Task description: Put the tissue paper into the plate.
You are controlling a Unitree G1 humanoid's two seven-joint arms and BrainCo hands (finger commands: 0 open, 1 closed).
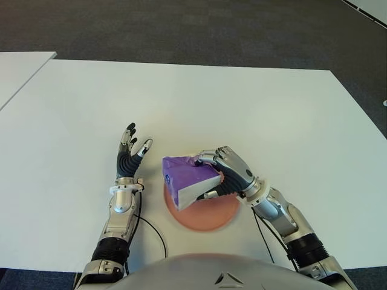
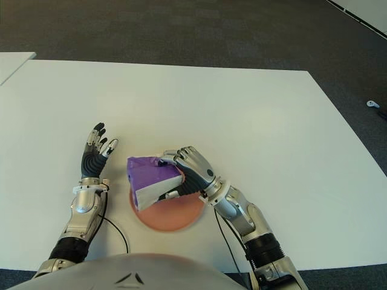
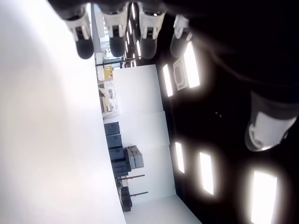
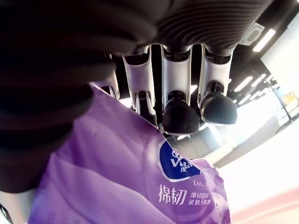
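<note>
A purple and white tissue pack (image 1: 186, 179) is held tilted over the left part of a salmon-pink round plate (image 1: 214, 219) near the table's front edge. My right hand (image 1: 227, 171) grips the pack from its right side, fingers over the top and thumb beneath. In the right wrist view the purple wrapper (image 4: 140, 182) fills the palm under my curled fingers (image 4: 180, 114). Whether the pack touches the plate is hidden. My left hand (image 1: 129, 154) shows left of the plate, fingers spread and pointing up, holding nothing.
The white table (image 1: 242, 109) stretches wide behind and to both sides of the plate. Another white table's corner (image 1: 18, 66) shows at the far left. Dark carpet (image 1: 181, 30) lies beyond. Black cables (image 1: 154, 232) trail near the front edge.
</note>
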